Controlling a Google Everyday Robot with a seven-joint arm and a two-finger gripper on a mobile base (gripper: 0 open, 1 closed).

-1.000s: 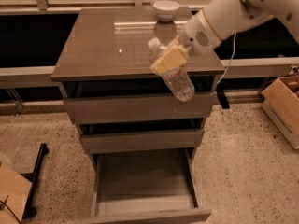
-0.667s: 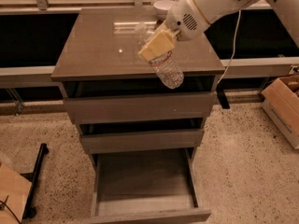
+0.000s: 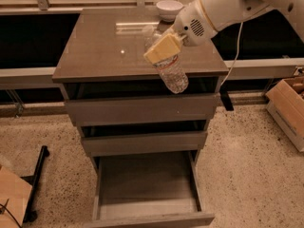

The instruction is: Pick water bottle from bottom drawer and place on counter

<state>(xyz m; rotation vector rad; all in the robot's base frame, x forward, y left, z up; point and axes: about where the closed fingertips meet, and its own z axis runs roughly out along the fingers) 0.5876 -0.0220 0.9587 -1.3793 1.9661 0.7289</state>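
Observation:
My gripper [image 3: 159, 45] hangs from the white arm coming in from the upper right and is shut on the water bottle [image 3: 172, 75]. The clear ribbed bottle hangs tilted below the tan fingers [image 3: 162, 48], over the front right part of the counter [image 3: 99, 51] and in front of the top drawer's gap. The bottle's cap end sticks out above the gripper. The bottom drawer [image 3: 147, 182] is pulled out and empty.
A white bowl [image 3: 169, 8] stands at the counter's back right corner. The two upper drawers [image 3: 137, 109] are slightly open. A cardboard box [image 3: 288, 107] sits on the floor at right, another at lower left [image 3: 12, 198]. A black stand [image 3: 37, 175] lies left of the cabinet.
The arm has carried the bottle leftward and a little farther back over the counter's front edge, still gripped and tilted.

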